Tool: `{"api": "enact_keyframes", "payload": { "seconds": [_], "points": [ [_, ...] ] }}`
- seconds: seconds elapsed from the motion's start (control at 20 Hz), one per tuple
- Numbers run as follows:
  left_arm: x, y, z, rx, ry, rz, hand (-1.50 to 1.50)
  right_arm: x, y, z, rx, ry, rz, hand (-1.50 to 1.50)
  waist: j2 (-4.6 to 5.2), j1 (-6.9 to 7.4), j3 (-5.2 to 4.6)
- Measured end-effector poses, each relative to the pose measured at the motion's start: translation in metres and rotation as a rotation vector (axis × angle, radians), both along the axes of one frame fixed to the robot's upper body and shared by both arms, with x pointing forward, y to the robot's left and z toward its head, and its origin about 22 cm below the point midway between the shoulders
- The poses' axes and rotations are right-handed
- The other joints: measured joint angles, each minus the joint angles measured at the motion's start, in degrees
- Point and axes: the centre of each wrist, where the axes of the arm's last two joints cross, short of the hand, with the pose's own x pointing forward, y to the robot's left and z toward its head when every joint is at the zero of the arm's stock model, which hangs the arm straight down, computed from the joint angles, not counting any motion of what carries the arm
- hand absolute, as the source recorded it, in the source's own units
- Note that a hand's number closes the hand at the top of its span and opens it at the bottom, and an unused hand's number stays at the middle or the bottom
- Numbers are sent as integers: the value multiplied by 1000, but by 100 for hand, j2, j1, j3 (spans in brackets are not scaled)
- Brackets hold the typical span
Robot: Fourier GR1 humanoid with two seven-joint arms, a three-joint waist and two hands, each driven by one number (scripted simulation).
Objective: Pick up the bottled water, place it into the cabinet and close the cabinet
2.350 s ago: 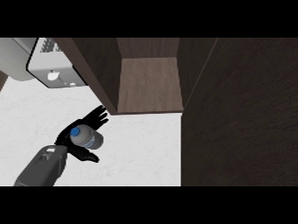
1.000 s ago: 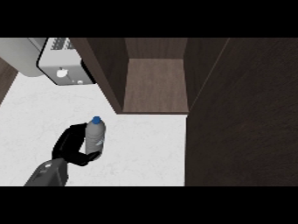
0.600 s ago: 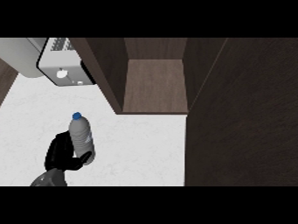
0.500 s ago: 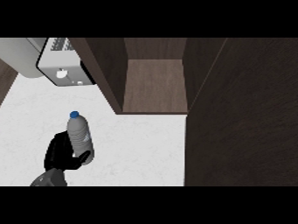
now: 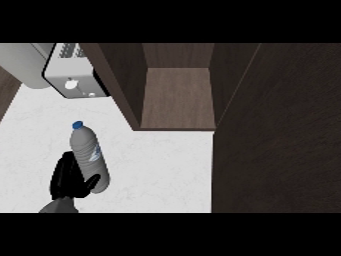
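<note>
Since the earlier frame, the bottled water (image 5: 88, 156) has risen slightly and leans further over. Your left hand (image 5: 68, 178) grips it, fingers (image 5: 92, 184) curled round the lower body, above the white speckled table (image 5: 165, 165). Bare table lies between the bottle and the open dark wood cabinet (image 5: 177, 97). The bottle's long axis runs away from you, blue cap toward the grey toaster (image 5: 69, 75). The bottle is a cloudy grey-white, with a tapered neck.
</note>
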Motion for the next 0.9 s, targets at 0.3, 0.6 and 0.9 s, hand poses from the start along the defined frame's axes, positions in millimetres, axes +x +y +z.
{"api": "enact_keyframes", "payload": {
  "seconds": [0.3,0.6,0.9],
  "points": [
    [8,-26,37,28,-25,-40,150,-5,0,-3,16,6,7,-150,0,-18,0],
    [28,-66,81,69,-78,-52,150,-9,6,0,24,4,17,-150,7,-47,-2],
    [48,-111,119,131,-111,-57,150,-3,9,5,28,5,19,-150,15,-67,-4]
  ]
}}
